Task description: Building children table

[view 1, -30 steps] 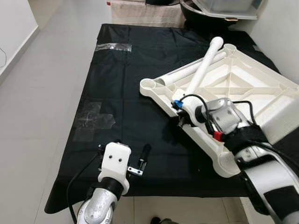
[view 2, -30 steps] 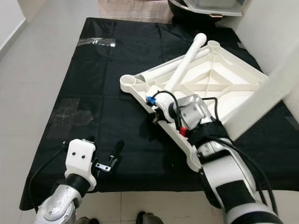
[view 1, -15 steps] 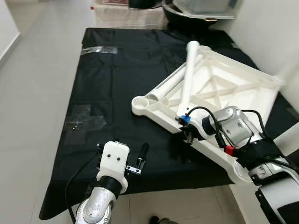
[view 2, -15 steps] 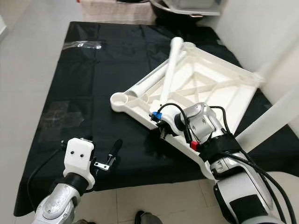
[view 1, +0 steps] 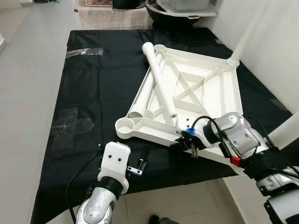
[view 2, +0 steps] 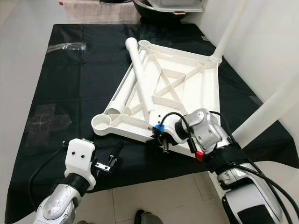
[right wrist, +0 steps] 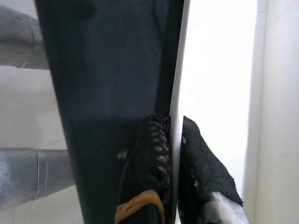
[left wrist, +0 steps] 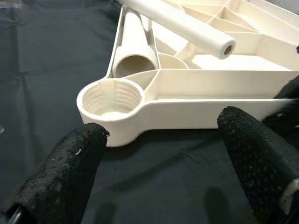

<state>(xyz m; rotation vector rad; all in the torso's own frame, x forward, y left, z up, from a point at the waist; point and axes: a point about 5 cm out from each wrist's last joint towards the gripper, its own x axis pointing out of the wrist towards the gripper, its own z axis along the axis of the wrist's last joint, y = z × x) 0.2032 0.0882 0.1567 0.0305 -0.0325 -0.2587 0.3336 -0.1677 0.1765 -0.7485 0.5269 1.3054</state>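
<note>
a black cloth (view 1: 93,74) is spread across the frame, and an upturned white tabletop (view 1: 196,93) is laid on it right of centre, with a loose leg (view 1: 159,84) resting slantwise across its ribs. the tabletop's near edge is pinched between the closed fingers of the right gripper (right wrist: 172,154) at lower right. the left gripper (left wrist: 168,158) is held open and empty at the bottom left, just short of the corner socket (left wrist: 110,97).
</note>
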